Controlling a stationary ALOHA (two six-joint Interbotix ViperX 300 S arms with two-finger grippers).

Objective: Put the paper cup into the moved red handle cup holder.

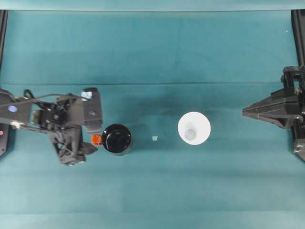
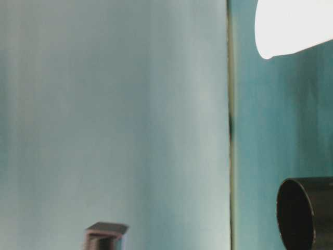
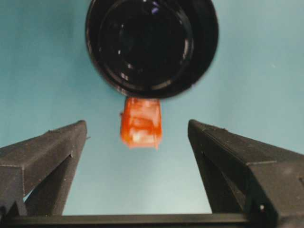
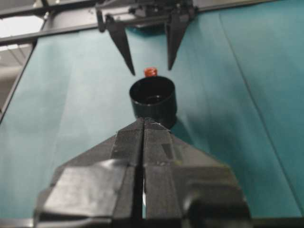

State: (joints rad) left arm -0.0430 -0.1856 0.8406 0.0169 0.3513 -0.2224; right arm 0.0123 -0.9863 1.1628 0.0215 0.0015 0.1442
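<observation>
Overhead, the paper cup [image 1: 194, 128] is seen standing upright on the teal table [image 1: 152, 57], well apart from the black cup holder [image 1: 116, 139]. The left gripper [image 1: 93, 139] is spread wide on either side of the holder's red handle [image 3: 141, 122], nothing grasped. The right gripper [image 1: 246, 112] is pressed closed, empty, near the table's edge.

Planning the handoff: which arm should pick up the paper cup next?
Right. The right tool, shut and empty, sits on the paper cup's side. The left tool is open around the red handle cup holder's handle.
</observation>
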